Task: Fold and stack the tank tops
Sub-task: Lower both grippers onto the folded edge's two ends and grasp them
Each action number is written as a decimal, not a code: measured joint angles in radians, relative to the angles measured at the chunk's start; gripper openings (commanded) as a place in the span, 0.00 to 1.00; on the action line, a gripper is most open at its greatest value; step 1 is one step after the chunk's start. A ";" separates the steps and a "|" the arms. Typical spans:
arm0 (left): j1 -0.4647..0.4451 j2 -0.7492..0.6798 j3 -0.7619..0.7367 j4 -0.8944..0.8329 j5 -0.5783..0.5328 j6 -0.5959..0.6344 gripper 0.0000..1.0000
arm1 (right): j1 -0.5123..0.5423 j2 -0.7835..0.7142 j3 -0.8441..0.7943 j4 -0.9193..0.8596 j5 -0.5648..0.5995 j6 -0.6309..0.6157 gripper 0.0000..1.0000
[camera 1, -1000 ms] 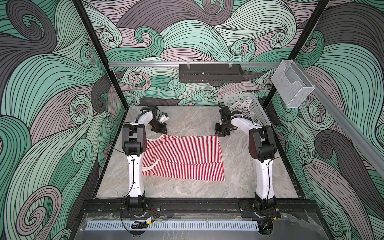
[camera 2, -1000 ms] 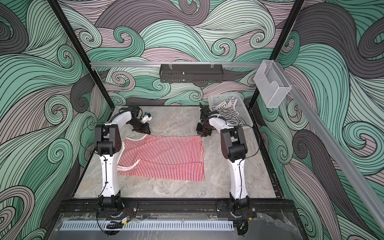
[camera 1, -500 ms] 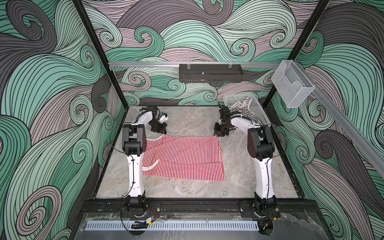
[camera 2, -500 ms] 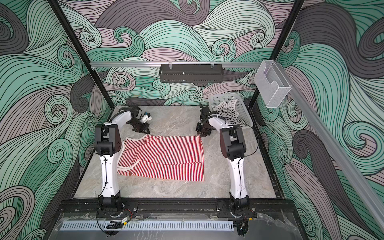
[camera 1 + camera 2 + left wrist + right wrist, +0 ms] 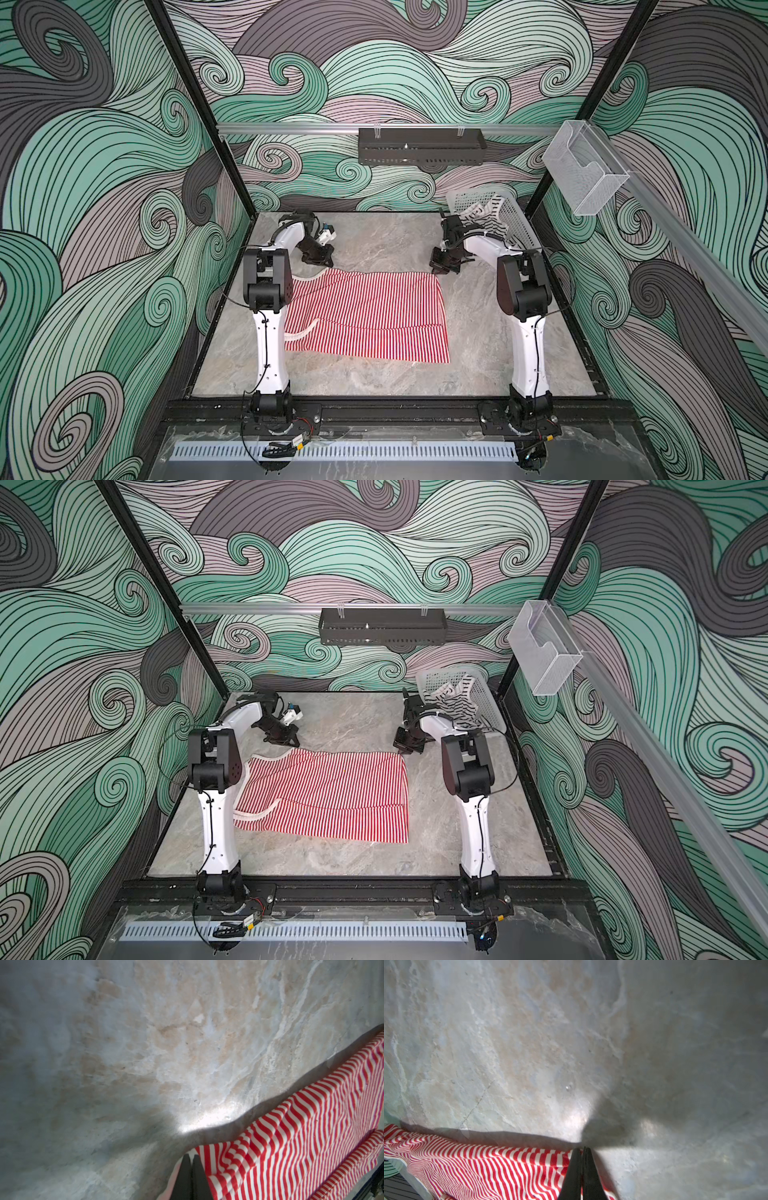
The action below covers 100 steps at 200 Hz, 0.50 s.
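Note:
The red-and-white striped tank top lies spread on the marble table, its white-edged straps towards the left arm. My left gripper is shut on its far left corner. My right gripper is shut on its far right corner. Both wrist views show the far edge raised a little, with a shadow beneath it. The black-striped white tank top lies crumpled in the basket at the back right.
The white perforated basket stands in the back right corner, just behind the right arm. A black tray hangs on the back rail and a clear plastic box on the right rail. Bare marble lies beyond the garment's far edge.
The right gripper has closed on the garment's far right corner. The left gripper finished closing on the far left corner a little earlier. Neither arm has shifted noticeably.

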 measured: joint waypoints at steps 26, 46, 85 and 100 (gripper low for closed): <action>0.006 -0.056 -0.037 0.007 0.010 -0.004 0.00 | 0.000 -0.066 -0.066 0.011 -0.001 -0.011 0.00; 0.009 -0.101 -0.068 0.013 0.020 -0.010 0.00 | 0.000 -0.115 -0.100 0.022 -0.003 -0.014 0.00; 0.014 -0.159 -0.117 0.023 0.029 -0.017 0.00 | -0.001 -0.176 -0.145 0.045 -0.007 -0.019 0.00; 0.017 -0.169 -0.132 0.031 0.029 -0.018 0.00 | -0.001 -0.192 -0.170 0.056 -0.010 -0.020 0.00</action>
